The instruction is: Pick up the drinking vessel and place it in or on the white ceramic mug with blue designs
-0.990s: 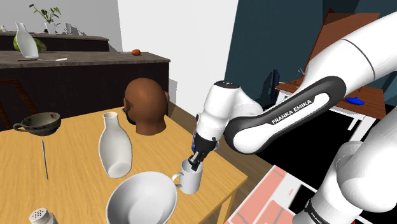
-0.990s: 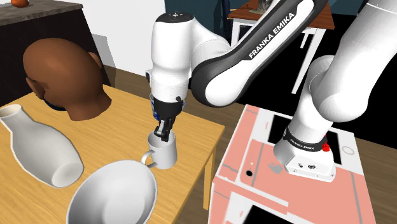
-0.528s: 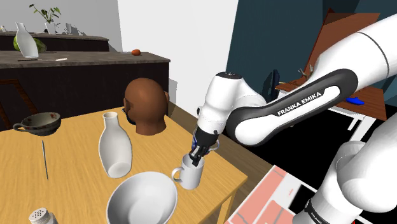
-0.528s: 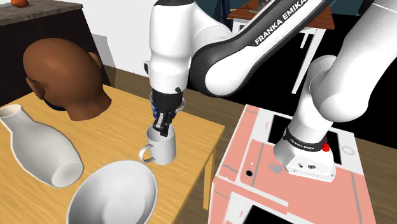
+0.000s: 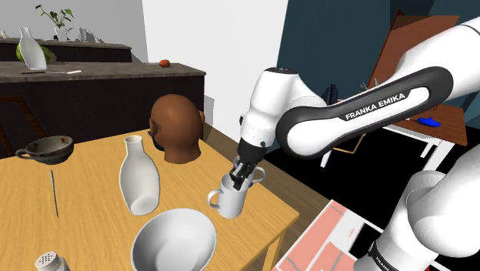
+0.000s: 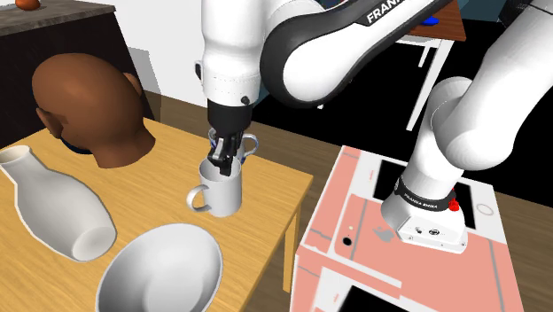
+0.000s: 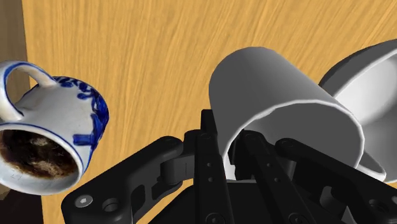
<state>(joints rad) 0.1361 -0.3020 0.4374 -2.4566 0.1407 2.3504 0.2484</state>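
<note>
white mug (image 7: 280,108) hangs tilted from our gripper (image 7: 229,162), which pinches its rim, seemingly just clear of the table (image 7: 146,57). blue-patterned mug (image 7: 57,127) stands just beside the gripper, opposite the bowl (image 7: 366,83); we judge a lift above its rim must come before the short sideways carry.

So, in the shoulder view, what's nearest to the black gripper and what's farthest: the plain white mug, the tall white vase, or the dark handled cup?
1. The plain white mug: clasped at its rim by the gripper.
2. The tall white vase: standing farther toward the view's left.
3. The dark handled cup: at the view's far left.
</note>
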